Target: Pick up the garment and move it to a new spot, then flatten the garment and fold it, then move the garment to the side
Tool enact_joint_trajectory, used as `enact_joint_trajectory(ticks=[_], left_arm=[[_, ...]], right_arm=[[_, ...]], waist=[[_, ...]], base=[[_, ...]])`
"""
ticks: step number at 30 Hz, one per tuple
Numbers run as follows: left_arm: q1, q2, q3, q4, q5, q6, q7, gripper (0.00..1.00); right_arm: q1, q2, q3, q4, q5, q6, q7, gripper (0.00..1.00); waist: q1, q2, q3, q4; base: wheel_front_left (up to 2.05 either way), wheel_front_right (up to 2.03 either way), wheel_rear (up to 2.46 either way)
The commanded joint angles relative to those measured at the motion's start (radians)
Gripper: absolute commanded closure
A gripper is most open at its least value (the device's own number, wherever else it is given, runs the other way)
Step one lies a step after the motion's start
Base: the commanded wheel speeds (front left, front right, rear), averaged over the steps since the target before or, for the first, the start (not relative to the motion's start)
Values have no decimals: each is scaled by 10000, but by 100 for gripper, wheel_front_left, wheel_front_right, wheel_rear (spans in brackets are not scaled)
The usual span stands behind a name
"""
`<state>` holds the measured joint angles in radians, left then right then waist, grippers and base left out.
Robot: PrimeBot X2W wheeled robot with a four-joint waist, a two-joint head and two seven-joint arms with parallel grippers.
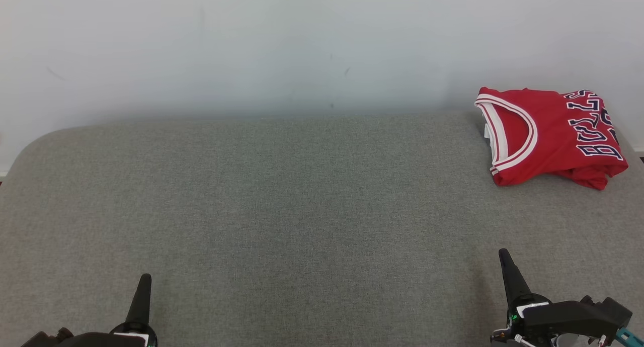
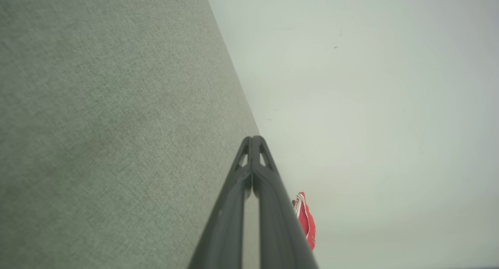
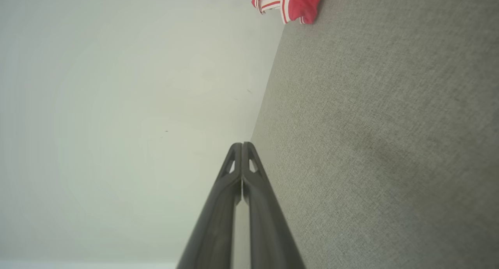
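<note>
A grey fabric surface (image 1: 302, 211) is being backed by a pale wall (image 1: 302, 45). At the surface's far right corner a folded red jersey (image 1: 548, 136) is being shown, with "BULLS" being read sideways in dark, white-edged letters. The left gripper (image 1: 145, 277) and right gripper (image 1: 503, 254) are being held clenched on nothing at the near edge, well apart from the jersey.
</note>
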<state>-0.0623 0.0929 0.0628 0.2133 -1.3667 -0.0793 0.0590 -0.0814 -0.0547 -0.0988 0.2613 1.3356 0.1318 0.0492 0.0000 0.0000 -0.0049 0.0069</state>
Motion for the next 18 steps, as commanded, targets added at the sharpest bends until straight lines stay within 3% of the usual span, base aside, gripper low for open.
enact_joint_trajectory(ticks=[1, 18], left_arm=[[-144, -36, 54, -2, -211, -48, 38, 100], [-348, -219, 273, 175, -1475, -322, 295, 100]], right_arm=[[-127, 23, -27, -85, 224, -14, 46, 100], [-226, 44, -104, -138, 1602, -18, 388, 100]], waist=[[0, 0, 2, -1], [0, 0, 41, -35]], base=[[0, 0, 0], [0, 0, 0]])
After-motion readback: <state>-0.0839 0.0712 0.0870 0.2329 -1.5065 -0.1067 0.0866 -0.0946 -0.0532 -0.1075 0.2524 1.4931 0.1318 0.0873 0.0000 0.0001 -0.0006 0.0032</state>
